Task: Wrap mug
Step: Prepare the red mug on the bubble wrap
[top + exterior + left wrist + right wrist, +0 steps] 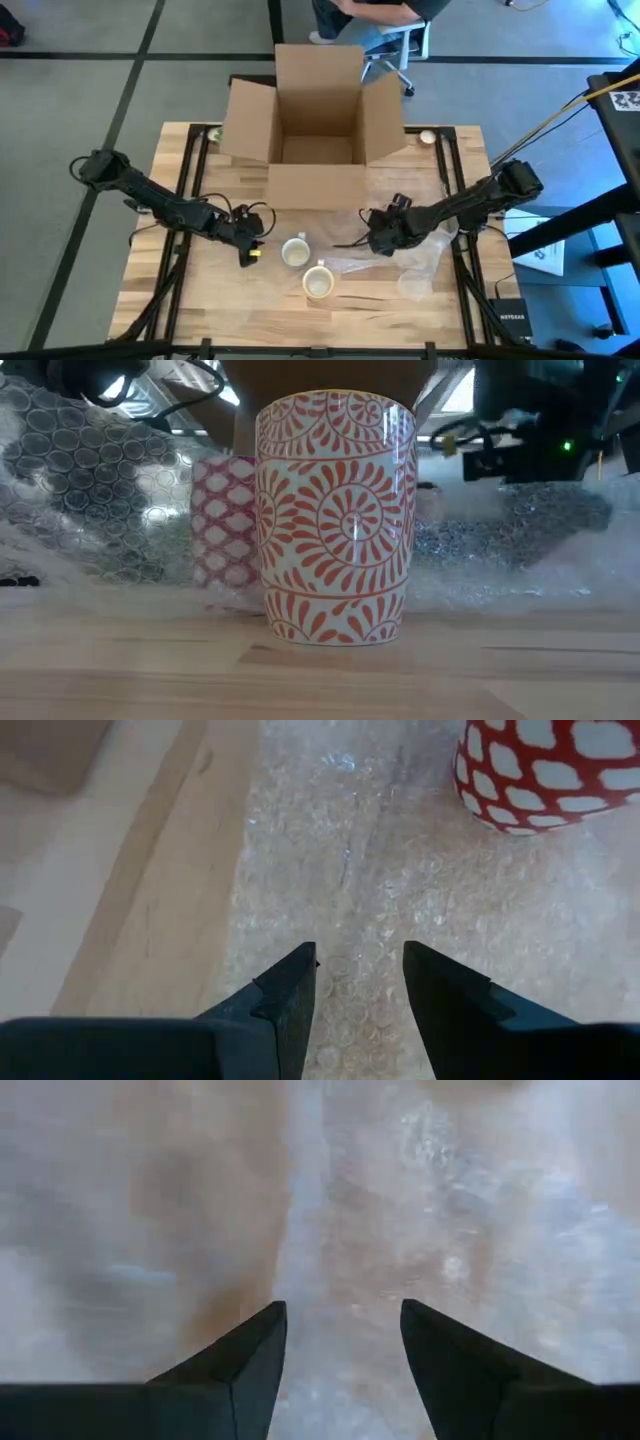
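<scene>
Down on the worktop [200,300], two mugs stand upright by bubble wrap [400,270]. My left end effector [250,250], fingers apart and empty, sits nearest the lattice mug [294,250]; my right end effector [372,240], also parted, hovers over the wrap beyond the spiral-patterned mug [318,284].

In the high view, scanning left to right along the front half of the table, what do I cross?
Left end effector → mug → second mug → right end effector → bubble wrap.
</scene>
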